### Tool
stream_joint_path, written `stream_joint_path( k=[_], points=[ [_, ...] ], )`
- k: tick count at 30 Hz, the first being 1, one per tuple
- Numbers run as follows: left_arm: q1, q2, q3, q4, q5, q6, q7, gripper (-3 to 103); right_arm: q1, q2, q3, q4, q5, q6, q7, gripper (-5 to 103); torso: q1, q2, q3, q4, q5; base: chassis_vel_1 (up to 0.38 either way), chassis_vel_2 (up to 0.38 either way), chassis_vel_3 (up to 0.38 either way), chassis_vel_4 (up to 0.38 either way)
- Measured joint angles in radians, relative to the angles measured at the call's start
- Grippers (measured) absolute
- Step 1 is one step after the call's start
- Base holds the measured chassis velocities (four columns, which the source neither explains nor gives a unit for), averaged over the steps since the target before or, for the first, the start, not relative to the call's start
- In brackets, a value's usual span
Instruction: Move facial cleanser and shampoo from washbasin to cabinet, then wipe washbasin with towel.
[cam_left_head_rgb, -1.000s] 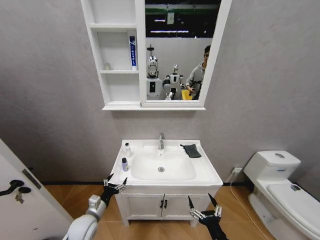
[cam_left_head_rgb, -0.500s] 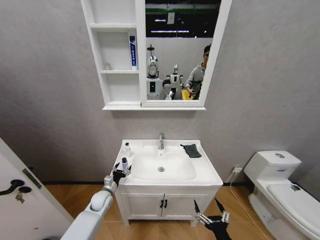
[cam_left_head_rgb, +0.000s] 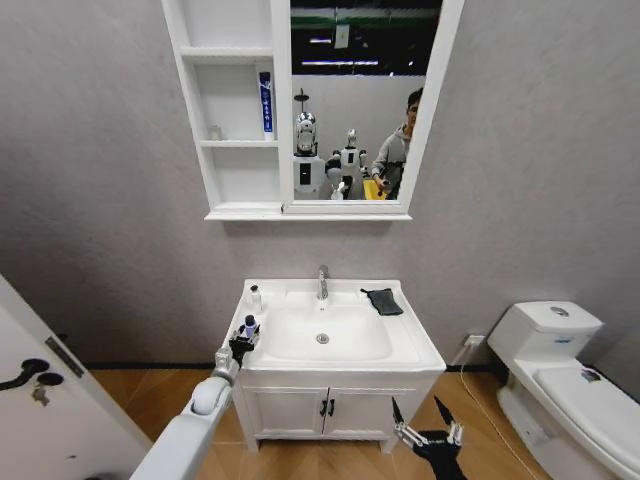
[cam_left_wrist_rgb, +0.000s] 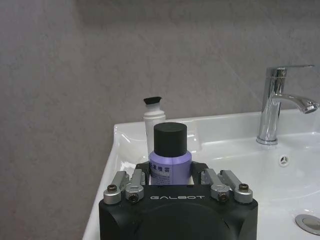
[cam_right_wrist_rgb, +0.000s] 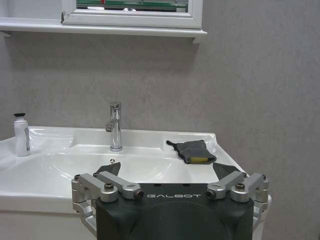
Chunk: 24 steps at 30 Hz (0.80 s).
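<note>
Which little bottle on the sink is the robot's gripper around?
The purple bottle with the black cap, on the washbasin's left front edge. The left gripper sits around it; the white bottle stands behind, untouched.

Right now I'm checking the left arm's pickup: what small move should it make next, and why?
Probably close the left gripper on the purple bottle. Its fingers sit on either side of the bottle, which stands on the washbasin rim. The right gripper hangs open, low in front.
</note>
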Motion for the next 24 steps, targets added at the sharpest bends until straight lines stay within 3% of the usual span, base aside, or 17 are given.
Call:
stream_joint_path(
  k=[6,8,9,11,12,13,14,16,17,18,19,21,22,23,24],
  points=[
    [0.047,0.092,-0.035,-0.141,-0.072,0.045,-0.022,43,0.02,0.016,-0.016,-0.001,-0.002,0.001,-0.001,100,0.0,0.0,0.0,0.0003,-0.0001,0.0,0.0,0.0,0.0],
    [0.047,0.183,-0.051,-0.284,-0.146,0.118,-0.06,43,0.031,0.018,-0.024,-0.005,-0.004,0.002,-0.001,100,0.0,0.0,0.0,0.0003,-0.0003,0.0,0.0,0.0,0.0],
    [0.047,0.183,-0.051,-0.284,-0.146,0.118,-0.06,43,0.031,0.018,-0.024,-0.005,-0.004,0.002,-0.001,100,0.0,0.0,0.0,0.0003,-0.0003,0.0,0.0,0.0,0.0],
    [-0.013,0.332,-0.071,-0.438,-0.27,0.22,-0.137,43,0.048,0.018,-0.032,-0.013,-0.007,0.004,-0.002,100,0.0,0.0,0.0,0.0,0.0004,0.0,0.0,0.0,0.0],
    [-0.013,0.332,-0.071,-0.438,-0.27,0.22,-0.137,43,0.048,0.018,-0.032,-0.013,-0.007,0.004,-0.002,100,0.0,0.0,0.0,0.0,0.0004,0.0,0.0,0.0,0.0],
    [-0.073,0.413,-0.074,-0.485,-0.356,0.271,-0.174,43,0.058,0.018,-0.035,-0.017,-0.007,0.005,-0.002,100,0.0,0.0,0.0,0.0001,0.0005,0.0,0.0,0.0,0.0],
    [-0.073,0.413,-0.074,-0.485,-0.356,0.271,-0.174,43,0.058,0.018,-0.035,-0.017,-0.007,0.005,-0.002,100,0.0,0.0,0.0,0.0001,0.0005,0.0,0.0,0.0,0.0],
    [-0.211,0.508,-0.042,-0.511,-0.497,0.341,-0.234,43,0.069,0.019,-0.041,-0.021,-0.007,0.006,-0.003,100,0.0,0.0,0.0,0.0004,0.0001,0.0,0.0,0.0,0.0],
    [-0.211,0.508,-0.042,-0.511,-0.497,0.341,-0.234,43,0.069,0.019,-0.041,-0.021,-0.007,0.006,-0.003,100,0.0,0.0,0.0,0.0004,0.0001,0.0,0.0,0.0,0.0],
    [-0.369,0.553,0.022,-0.501,-0.618,0.403,-0.28,43,0.077,0.019,-0.045,-0.022,-0.007,0.007,-0.003,100,0.0,0.0,0.0,0.0001,0.0002,0.0,0.0,0.0,0.0],
    [-0.369,0.553,0.022,-0.501,-0.618,0.403,-0.28,43,0.077,0.019,-0.045,-0.022,-0.007,0.007,-0.003,100,0.0,0.0,0.0,0.0001,0.0002,0.0,0.0,0.0,0.0],
    [-0.636,0.563,0.15,-0.423,-0.742,0.485,-0.322,43,0.094,0.016,-0.045,-0.024,0.002,0.006,-0.003,100,0.0,0.0,0.0,-0.0005,-0.0003,0.0,0.0,0.0,0.0],
    [-0.636,0.563,0.15,-0.423,-0.742,0.485,-0.322,43,0.094,0.016,-0.045,-0.024,0.002,0.006,-0.003,100,0.0,0.0,0.0,-0.0005,-0.0003,0.0,0.0,0.0,0.0],
    [-0.8,0.542,0.241,-0.339,-0.781,0.542,-0.343,43,0.108,0.011,-0.041,-0.025,0.011,0.003,-0.003,100,0.0,0.0,0.0,-0.0003,0.0008,0.0,0.0,0.0,0.0],
    [-0.856,0.528,0.273,-0.301,-0.796,0.563,-0.352,43,0.112,0.009,-0.039,-0.025,0.015,0.002,-0.002,100,0.0,0.0,0.0,0.0,0.0004,0.0,0.0,0.0,0.0]
  ],
)
